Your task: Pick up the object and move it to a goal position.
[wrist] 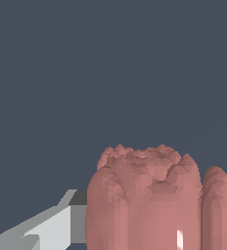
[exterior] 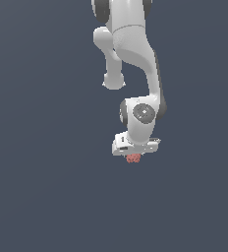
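The white robot arm (exterior: 135,59) reaches down from the 12 o'clock edge of the exterior view, and its wrist ends a little below the centre of the picture. Under the wrist sits the white gripper (exterior: 134,153), and just beneath it a small reddish-pink object (exterior: 133,158) shows, touching the underside of the hand at about 6 o'clock from the wrist joint. Only a small part of the object is visible there, because the hand covers the rest. In the wrist view the object (wrist: 145,200) fills the area from the centre toward 6 o'clock; its surface is lumpy with a crown of small bumps on the top, and a narrower lobe stands beside the main body. A grey finger (wrist: 42,232) lies at about 8 o'clock, close beside the object. The object appears to sit between the fingers, but I cannot tell whether they press on it. The background is plain dark grey-blue everywhere.
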Controlling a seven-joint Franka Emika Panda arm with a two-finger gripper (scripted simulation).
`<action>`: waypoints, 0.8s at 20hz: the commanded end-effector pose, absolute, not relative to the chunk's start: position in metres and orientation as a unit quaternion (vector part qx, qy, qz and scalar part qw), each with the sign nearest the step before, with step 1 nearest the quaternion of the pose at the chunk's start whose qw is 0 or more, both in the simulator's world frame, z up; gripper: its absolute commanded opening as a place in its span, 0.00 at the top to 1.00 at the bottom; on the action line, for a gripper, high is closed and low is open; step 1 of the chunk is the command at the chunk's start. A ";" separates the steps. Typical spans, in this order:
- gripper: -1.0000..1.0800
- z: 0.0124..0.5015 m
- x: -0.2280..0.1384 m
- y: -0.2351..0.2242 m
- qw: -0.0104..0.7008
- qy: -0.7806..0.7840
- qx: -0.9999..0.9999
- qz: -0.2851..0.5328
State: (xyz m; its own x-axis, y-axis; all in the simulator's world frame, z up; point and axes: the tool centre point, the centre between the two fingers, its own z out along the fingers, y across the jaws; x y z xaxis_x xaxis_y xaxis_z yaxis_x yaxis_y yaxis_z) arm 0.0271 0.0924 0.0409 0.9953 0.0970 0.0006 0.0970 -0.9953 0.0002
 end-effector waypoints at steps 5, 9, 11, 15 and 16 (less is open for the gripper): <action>1.00 0.050 0.031 0.079 0.000 0.049 0.999 0.001; 1.00 0.066 0.038 0.054 0.000 0.049 0.999 0.001; 1.00 0.077 0.043 0.037 0.000 0.049 0.999 0.000; 1.00 0.101 0.054 0.000 0.000 0.049 0.999 0.000; 1.00 0.108 0.057 -0.009 0.000 0.049 0.999 0.000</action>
